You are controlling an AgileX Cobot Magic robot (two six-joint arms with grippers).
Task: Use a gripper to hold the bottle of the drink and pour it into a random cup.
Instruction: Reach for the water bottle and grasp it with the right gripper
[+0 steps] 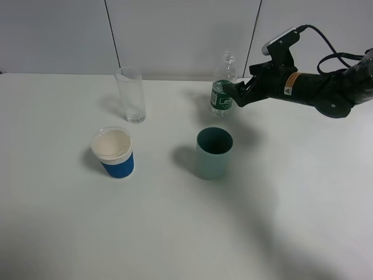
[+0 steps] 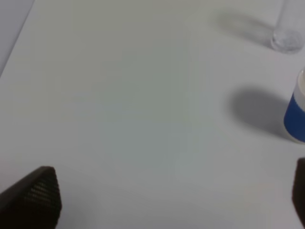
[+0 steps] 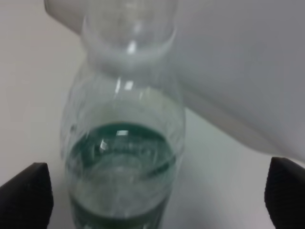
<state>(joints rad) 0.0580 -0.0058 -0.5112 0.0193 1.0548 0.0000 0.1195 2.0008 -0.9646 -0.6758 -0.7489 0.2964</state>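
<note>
Bottle [image 1: 222, 93]: upright, upper centre, behind teal cup [image 1: 214, 153].
R gripper [image 1: 234, 92]: jaws wide open either side of bottle, no grip yet.
Do: centre on label [image 1: 221, 100], close gently, lift straight.

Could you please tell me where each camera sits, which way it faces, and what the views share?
Exterior high: mounted high, looking down on the white table; shows the right arm, its black gripper at the small clear green-labelled plastic bottle.
Left wrist: rides behind the open left gripper, facing the blue-sleeved white paper cup and tall clear glass.
Right wrist: rides behind the black gripper, close on the bottle between its open fingertips.
Shared: exterior and right wrist both show the bottle.
</note>
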